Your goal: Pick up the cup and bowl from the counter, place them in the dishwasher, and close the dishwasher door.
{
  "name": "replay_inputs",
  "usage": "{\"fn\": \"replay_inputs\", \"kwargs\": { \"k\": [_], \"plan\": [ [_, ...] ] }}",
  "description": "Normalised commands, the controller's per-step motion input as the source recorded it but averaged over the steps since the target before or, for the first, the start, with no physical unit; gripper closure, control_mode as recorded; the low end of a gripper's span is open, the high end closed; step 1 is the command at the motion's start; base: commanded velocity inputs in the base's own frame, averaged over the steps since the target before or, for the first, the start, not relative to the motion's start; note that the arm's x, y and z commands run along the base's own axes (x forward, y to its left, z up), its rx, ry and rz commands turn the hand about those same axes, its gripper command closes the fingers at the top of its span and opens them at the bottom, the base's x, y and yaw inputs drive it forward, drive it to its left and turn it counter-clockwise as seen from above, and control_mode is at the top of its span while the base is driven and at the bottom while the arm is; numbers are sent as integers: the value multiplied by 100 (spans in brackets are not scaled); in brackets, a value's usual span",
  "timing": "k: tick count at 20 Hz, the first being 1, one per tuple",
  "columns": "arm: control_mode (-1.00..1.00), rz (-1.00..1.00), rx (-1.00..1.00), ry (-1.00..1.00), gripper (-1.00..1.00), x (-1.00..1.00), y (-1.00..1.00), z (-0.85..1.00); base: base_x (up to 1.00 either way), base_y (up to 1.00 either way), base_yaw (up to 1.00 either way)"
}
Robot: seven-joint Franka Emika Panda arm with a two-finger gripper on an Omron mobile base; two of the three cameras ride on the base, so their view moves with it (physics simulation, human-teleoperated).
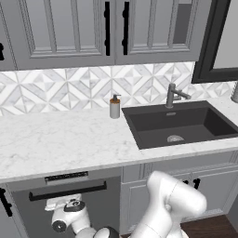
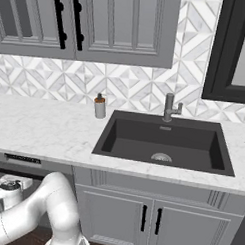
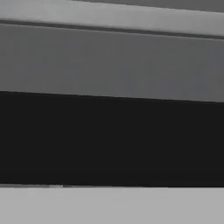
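So the arm's hand is sitting low against the shut dishwasher door, right under its black bar handle (finger state, honestly can't tell).

A soap bottle and faucet stand along the backsplash, leaving the counter front open; the arm crowds the closed dishwasher door.
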Motion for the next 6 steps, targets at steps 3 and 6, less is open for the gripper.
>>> {"fn": "replay_inputs", "kwargs": {
  "k": [3,6],
  "plan": [
    [-100,0,0,0,-100,73,-24,-7,0,0,0],
    [-100,0,0,0,-100,66,-12,-1,0,0,0]
  ]
}}
